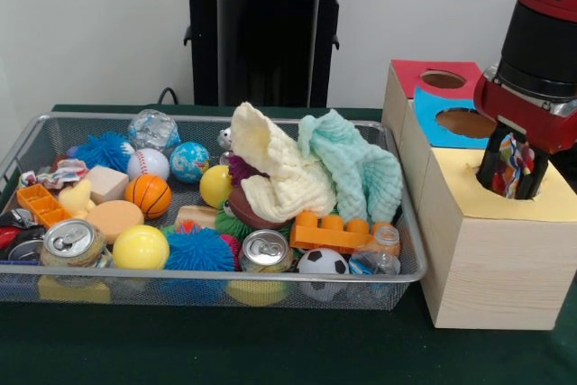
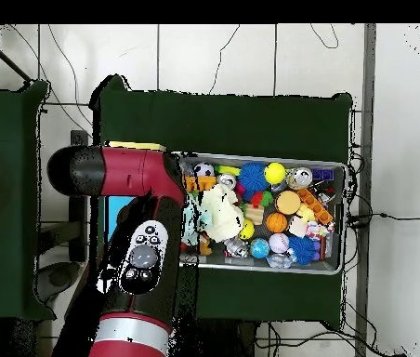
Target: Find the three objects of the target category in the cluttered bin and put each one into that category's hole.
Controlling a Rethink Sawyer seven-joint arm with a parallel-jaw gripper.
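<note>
My gripper (image 1: 512, 188) hangs at the right, over the round hole in the yellow-topped wooden box (image 1: 550, 200). Its black fingers (image 1: 491, 167) are shut on a small multicoloured object (image 1: 511, 164) patterned in red, white, blue and yellow, which sits at the hole's mouth. The wire mesh bin (image 1: 207, 288) to the left holds balls, drink cans (image 1: 73, 241), a pale yellow cloth (image 1: 275, 173) and a mint cloth (image 1: 356, 164). In the overhead view the red arm (image 2: 144, 260) covers the gripper and most of the boxes.
Behind the yellow box stand a blue-topped box (image 1: 455, 123) and a red-topped box (image 1: 437, 77), each with a round hole. An orange toy brick (image 1: 334, 232), a soccer ball (image 1: 322, 263) and spiky balls crowd the bin's front. From overhead the bin (image 2: 339, 270) lies right of the arm.
</note>
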